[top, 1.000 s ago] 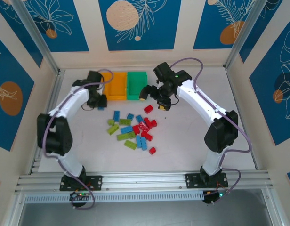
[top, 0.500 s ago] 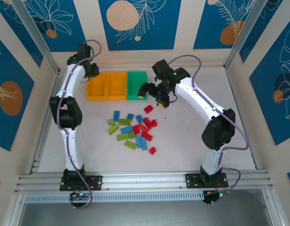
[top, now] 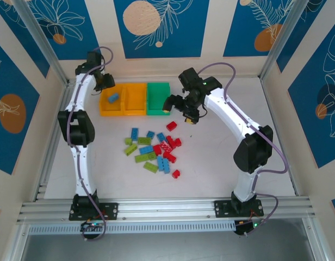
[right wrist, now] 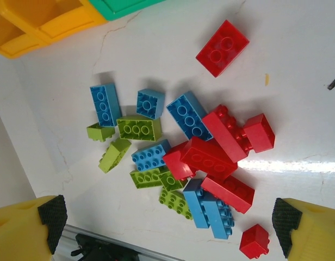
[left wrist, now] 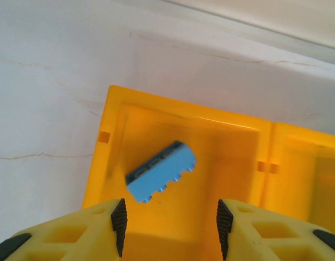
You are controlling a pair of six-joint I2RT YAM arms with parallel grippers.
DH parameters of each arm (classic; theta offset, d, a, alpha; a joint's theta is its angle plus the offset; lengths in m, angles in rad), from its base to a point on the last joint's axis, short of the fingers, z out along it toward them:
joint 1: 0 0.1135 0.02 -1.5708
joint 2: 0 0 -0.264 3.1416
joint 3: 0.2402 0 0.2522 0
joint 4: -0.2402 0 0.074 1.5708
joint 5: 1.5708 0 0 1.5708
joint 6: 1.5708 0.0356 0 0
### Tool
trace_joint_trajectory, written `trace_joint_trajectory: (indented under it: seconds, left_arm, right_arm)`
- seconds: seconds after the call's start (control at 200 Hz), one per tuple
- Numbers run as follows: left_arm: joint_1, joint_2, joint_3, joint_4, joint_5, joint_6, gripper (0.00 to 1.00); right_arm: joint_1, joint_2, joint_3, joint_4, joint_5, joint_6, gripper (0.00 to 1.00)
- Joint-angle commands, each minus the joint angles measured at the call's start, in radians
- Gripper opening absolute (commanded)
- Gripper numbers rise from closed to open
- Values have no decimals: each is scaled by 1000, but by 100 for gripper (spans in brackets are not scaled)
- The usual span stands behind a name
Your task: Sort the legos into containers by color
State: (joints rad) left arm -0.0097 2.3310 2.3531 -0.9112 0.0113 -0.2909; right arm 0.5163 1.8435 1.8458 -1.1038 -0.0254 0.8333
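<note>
Left claw [left wrist: 172, 224], part-open, hangs empty above blue lego [left wrist: 161, 172].

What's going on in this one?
Two arms are sorting Lego bricks by color. The left gripper hangs open over the leftmost orange-yellow bin, and a blue brick is inside that bin, free of the fingers. The right gripper, wide open and holding nothing, hovers above the mixed pile of bricks on the table, not yet sorted.

One brick [left wrist: 161, 171] in the leftmost of three bins [top: 136, 113], brick pile [top: 155, 151] on the table [top: 222, 163] before them.
</note>
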Motion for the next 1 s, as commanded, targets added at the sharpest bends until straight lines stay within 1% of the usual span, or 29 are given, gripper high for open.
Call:
trace_joint_trajectory:
  seconds: [0.0, 0.075, 0.165, 0.22, 0.305, 0.385, 0.47, 0.555, 0.635, 0.685, 0.735, 0.785, 0.89, 0.995]
  left_arm:
    - [-12, -177, -20, -49, 47, -21, 46]
    - [-38, -324, -154, -14, 75, -24, 46]
    - [-84, -526, -389, 57, 74, 1, 46]
    - [-111, -639, -526, 90, 82, 10, 46]
    - [-150, -790, -713, 112, 96, 20, 46]
    - [-191, -907, -862, 122, 110, 27, 46]
    - [-237, -995, -996, 140, 117, 39, 46]
    - [-269, -1035, -1072, 144, 119, 40, 47]
    - [-288, -1037, -1097, 146, 111, 43, 49]
    - [-295, -1027, -1100, 154, 109, 47, 52]
    - [-300, -1016, -1099, 165, 111, 51, 55]
    - [-304, -1003, -1091, 172, 115, 56, 56]
    - [-318, -978, -1065, 162, 115, 69, 58]
    - [-330, -976, -1069, 156, 101, 72, 59]
  right_arm:
    - [0, 45, 35, 0, 20, -54, 99]
    - [22, 80, 56, -6, 48, -104, 99]
    - [45, 139, 77, -19, 35, -133, 100]
    - [64, 174, 86, -21, 38, -148, 97]
    - [91, 219, 84, -18, 134, -177, 95]
    - [64, 277, 94, -25, 188, -135, 93]
    - [2, 348, 114, -31, 138, -35, 98]
    - [-35, 416, 136, -13, 79, 12, 99]
    - [-41, 471, 183, -19, 66, 7, 99]
    - [-41, 504, 207, -11, 42, -8, 96]
    - [-41, 539, 237, -22, 29, -12, 93]
    - [-42, 566, 260, -41, 19, -4, 89]
    - [-39, 576, 245, -44, 11, 12, 81]
    - [-38, 578, 238, -50, 13, 9, 69]
